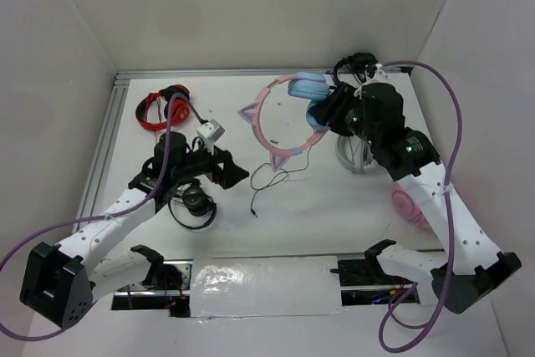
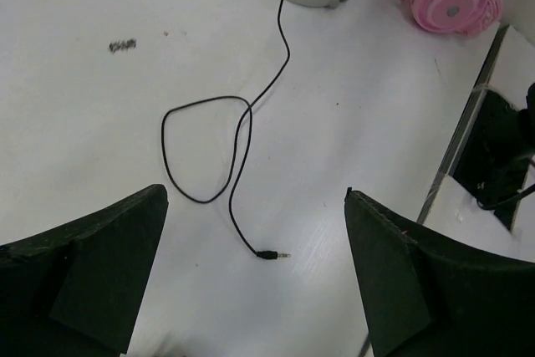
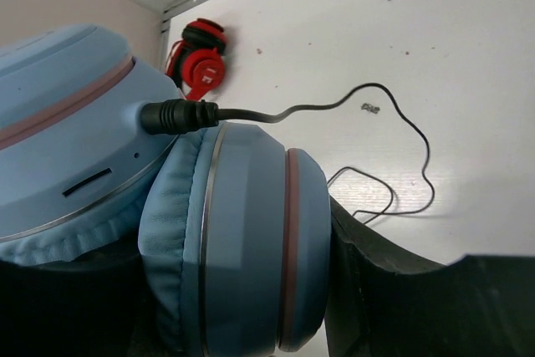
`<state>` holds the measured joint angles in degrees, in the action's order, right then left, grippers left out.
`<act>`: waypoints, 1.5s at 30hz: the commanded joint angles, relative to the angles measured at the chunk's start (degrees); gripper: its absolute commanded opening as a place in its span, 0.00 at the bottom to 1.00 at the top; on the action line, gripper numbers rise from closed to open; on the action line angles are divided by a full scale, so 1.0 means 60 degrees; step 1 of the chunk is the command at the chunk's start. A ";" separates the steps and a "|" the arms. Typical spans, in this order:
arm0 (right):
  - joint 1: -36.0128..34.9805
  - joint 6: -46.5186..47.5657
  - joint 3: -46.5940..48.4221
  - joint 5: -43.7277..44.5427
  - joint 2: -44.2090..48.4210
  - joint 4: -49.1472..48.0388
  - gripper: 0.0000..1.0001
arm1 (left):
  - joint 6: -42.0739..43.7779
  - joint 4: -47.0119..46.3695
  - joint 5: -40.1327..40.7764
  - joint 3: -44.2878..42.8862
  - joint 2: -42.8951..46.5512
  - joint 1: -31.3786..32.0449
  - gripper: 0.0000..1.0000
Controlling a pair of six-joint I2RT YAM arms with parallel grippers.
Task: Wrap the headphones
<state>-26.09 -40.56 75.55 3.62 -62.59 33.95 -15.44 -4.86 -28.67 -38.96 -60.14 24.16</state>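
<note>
The headphones [image 1: 276, 123] have a pink headband with two cat ears and light-blue ear cups [image 1: 311, 99]. They are held tilted above the back middle of the table. My right gripper [image 1: 333, 111] is shut on one ear cup; in the right wrist view the black fingers [image 3: 393, 290] clamp one blue cup [image 3: 242, 240], with the other [image 3: 67, 123] beside it. The thin black cable [image 1: 269, 176] leaves a cup at its jack [image 3: 180, 114], loops on the table [image 2: 205, 148] and ends in a plug [image 2: 272, 254]. My left gripper [image 2: 255, 206] is open and empty, well above the table.
Red-and-black headphones [image 1: 163, 108] lie at the back left. Black headphones [image 1: 194, 203] lie under my left arm. All-pink headphones [image 1: 414, 206] lie at the right, beside a pale round stand [image 1: 358, 155].
</note>
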 commanded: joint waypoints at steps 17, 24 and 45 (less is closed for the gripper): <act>-0.0179 0.0314 0.3111 -0.3532 -0.0511 0.0288 0.00 | 0.1490 -0.5295 -0.4084 -0.2222 -0.5474 0.1070 0.99; -0.0193 0.0154 0.3068 -0.5114 -0.0350 -0.0033 0.00 | 0.1387 -0.4963 -0.5153 -0.3788 -0.7304 0.1158 0.99; 0.0260 -0.0653 0.3977 -0.3271 0.0045 -0.0063 0.00 | 0.0480 -0.4361 -0.4790 -0.3382 -0.7601 0.1905 0.00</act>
<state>-25.65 -42.85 97.65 -21.08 -64.29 37.17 -12.05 -30.24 -58.26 -59.94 -107.18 35.70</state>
